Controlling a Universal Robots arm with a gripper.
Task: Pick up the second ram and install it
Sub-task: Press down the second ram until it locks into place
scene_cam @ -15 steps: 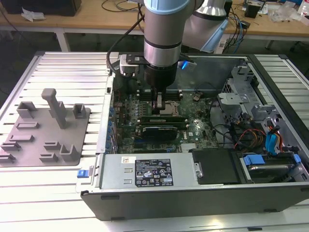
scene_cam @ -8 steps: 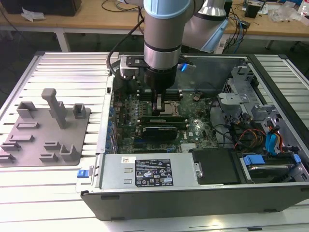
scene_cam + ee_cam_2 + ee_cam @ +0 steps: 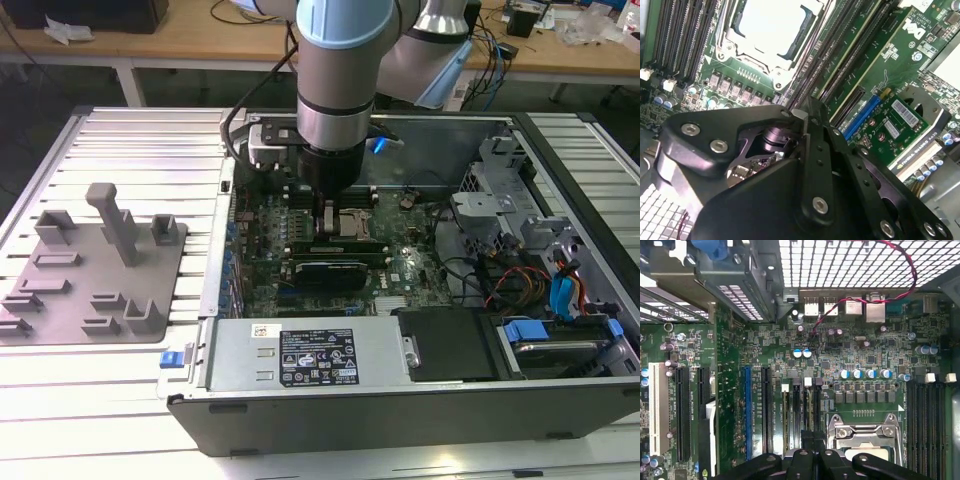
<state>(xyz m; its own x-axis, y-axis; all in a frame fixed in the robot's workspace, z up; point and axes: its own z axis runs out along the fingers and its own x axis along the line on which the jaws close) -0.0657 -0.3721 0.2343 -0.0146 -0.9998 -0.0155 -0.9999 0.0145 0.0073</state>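
Ribbed metal bench, open computer case, motherboard below. My gripper: fingers pinched together, apparently on the second ram, edge-on beneath them in a slot beside the processor socket. I judge: press straight, evenly.

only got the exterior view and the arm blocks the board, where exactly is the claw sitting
Observer: In the first wrist view the claw is right over the black slots with white end clips, beside the cpu socket.
Operator: what's on the other side of the socket
Observer: A second bank of slots there looks empty.
Operator: any cable nearby
Observer: A red wire crosses the rear grille, apart from the claw.
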